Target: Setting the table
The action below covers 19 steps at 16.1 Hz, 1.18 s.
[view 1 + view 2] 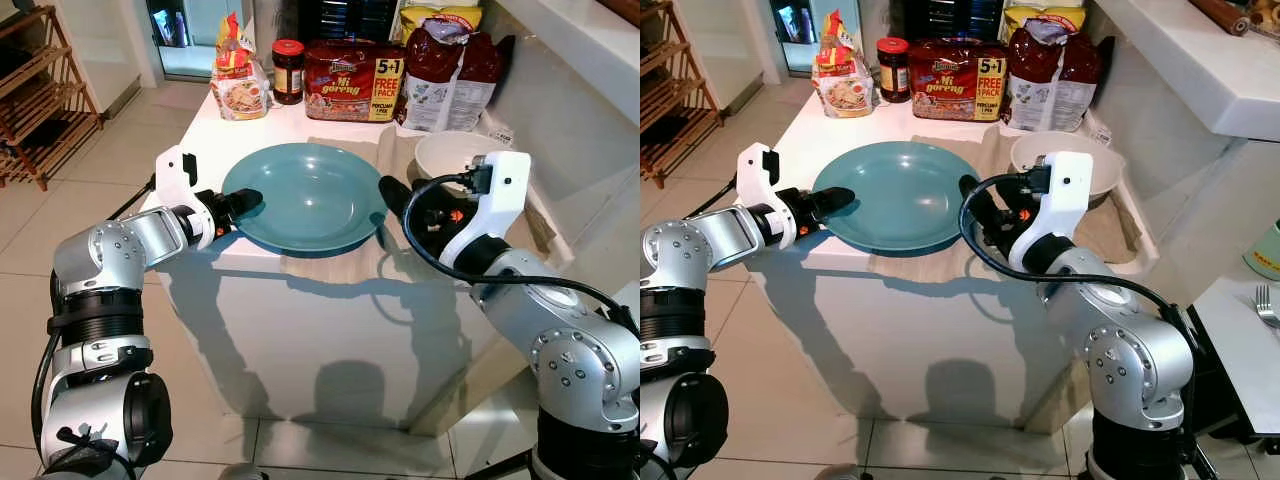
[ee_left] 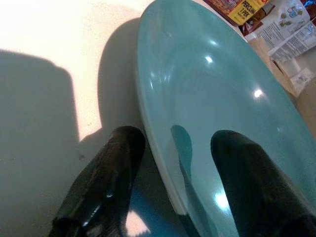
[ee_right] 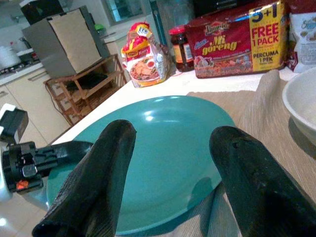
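Left eye view, left gripper straddling teal plate rim

Teal plate lies flat, partly on beige cloth.

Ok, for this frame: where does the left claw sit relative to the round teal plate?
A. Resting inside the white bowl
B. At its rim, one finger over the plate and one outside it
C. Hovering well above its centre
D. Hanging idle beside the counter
B: the left wrist view shows the left claw open, straddling the rim of the round teal plate.
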### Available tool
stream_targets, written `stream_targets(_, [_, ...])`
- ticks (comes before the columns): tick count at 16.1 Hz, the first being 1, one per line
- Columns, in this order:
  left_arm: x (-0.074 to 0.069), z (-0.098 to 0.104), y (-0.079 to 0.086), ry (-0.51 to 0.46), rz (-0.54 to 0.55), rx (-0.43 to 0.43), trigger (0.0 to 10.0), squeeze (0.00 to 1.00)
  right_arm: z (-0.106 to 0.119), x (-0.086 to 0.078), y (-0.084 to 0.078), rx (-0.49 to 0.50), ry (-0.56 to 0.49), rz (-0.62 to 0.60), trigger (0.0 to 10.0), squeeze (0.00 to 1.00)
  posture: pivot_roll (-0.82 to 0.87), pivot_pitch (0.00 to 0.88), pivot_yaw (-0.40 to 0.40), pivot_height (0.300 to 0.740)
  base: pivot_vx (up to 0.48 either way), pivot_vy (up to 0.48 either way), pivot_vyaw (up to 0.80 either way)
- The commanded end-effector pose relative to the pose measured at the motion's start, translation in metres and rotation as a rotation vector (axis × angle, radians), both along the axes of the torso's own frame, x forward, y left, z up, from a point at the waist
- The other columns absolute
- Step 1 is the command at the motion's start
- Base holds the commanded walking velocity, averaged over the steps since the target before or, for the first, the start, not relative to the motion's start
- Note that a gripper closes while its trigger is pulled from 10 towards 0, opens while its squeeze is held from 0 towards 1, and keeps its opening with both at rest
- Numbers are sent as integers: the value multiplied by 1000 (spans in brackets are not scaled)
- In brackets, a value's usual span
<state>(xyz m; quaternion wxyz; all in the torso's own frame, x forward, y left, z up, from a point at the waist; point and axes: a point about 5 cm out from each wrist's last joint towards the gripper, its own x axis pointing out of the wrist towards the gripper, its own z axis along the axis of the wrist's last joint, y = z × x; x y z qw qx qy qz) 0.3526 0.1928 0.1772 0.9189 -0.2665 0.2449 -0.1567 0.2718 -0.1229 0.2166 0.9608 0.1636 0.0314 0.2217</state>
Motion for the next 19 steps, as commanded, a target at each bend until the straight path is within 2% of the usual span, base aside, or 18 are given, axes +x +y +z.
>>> stream_targets(1, [1,3,-4,7,-14,-16,0,0,-3,1,-2,-6,7,-9,10000,0,72,0,-17,740,0,0,0])
stream_targets(14, [-2,13,-1,-7,-3,-57,0,0,-3,3,0,22,0,-19,10000,0,89,0,-14,740,0,0,0])
stream_targets(16, [-4,22,6,-64,36,-97,0,0,-1,2,0,26,-7,-20,10000,0,87,0,-10,740,0,0,0])
stream_targets(17, [-9,34,15,-132,80,-144,0,0,3,1,-1,42,-36,-27,10000,0,84,0,-6,740,0,0,0])
stream_targets(18, [-19,46,25,-221,125,-200,0,0,11,-1,-4,89,-83,-40,10000,0,85,0,-5,740,0,0,0])
stream_targets(19, [-31,52,30,-280,158,-168,0,0,18,-2,-9,119,-147,-65,10000,0,91,0,-18,740,0,0,0])
